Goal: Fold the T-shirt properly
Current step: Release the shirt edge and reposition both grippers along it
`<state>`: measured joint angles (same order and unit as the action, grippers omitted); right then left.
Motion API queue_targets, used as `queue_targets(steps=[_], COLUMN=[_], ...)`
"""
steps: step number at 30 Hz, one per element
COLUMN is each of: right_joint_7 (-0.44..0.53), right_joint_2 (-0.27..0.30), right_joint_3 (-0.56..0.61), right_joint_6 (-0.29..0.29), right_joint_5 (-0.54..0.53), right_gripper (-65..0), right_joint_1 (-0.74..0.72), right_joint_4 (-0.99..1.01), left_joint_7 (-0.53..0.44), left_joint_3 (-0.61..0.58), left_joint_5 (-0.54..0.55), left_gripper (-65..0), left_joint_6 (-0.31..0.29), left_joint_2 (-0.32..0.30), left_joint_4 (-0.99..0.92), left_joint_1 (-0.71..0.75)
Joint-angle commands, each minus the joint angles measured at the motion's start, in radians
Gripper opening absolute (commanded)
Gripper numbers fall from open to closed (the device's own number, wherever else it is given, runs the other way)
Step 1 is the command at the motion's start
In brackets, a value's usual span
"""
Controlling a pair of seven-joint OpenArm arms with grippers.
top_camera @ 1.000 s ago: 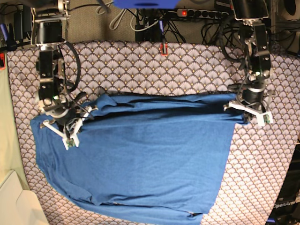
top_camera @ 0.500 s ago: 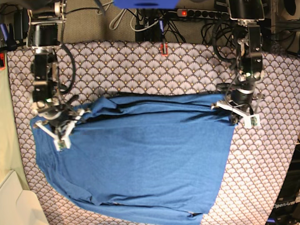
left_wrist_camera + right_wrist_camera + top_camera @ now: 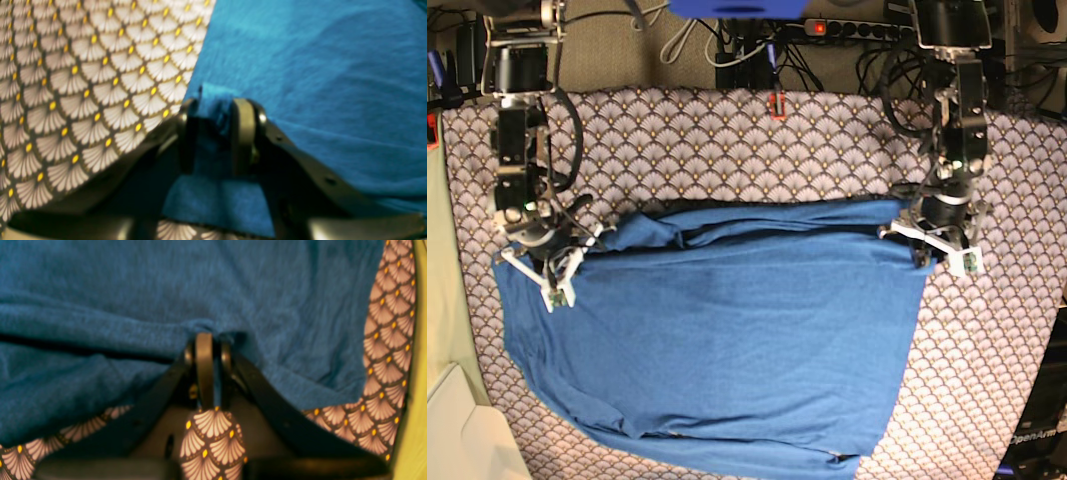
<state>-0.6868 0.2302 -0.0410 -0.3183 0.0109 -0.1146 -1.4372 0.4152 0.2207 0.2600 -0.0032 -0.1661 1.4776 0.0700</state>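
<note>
A desk draped in a lilac-white scallop-patterned tablecloth (image 3: 757,150) fills the base view, and the large plain medium-blue knit T-shirt (image 3: 727,340) spreads across the centre and lower part of that frame, its top edge folded over along a dark crease. At the right of the base view, the left claw (image 3: 924,247) is opening around a bunched corner of the blue fabric (image 3: 213,100) between its fingers. At the left of the frame, the right claw (image 3: 555,262), pressed nearly together, grips a thin ridge of cloth (image 3: 213,331) at the shirt's upper left corner.
</note>
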Motion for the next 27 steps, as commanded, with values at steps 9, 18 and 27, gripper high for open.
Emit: queue_targets(steps=[9,18,27], right_joint_7=[0.014,0.016,0.022], right_joint_2=[0.01,0.015,0.015], right_joint_3=[-0.001,-0.003,-0.01], right_joint_6=[0.0,0.0,0.0], right_joint_5=[-0.004,-0.004,-0.004], right_gripper=[-64.9,-42.3,-36.1], right_joint_1=[-0.021,-0.021,0.033], right_joint_4=[-0.018,-0.018,-0.067], left_joint_7=[-0.026,-0.026,-0.026], left_joint_3=[0.004,0.004,0.047], left_joint_5=[0.009,0.009,0.011], left_gripper=[-46.9,-24.8,-20.9], left_joint_6=[-0.005,-0.008,-0.007], left_joint_2=[-0.008,-0.016,-0.01], left_joint_4=[-0.045,-0.033,-0.03], left_joint_1=[-0.091,-0.091,-0.026])
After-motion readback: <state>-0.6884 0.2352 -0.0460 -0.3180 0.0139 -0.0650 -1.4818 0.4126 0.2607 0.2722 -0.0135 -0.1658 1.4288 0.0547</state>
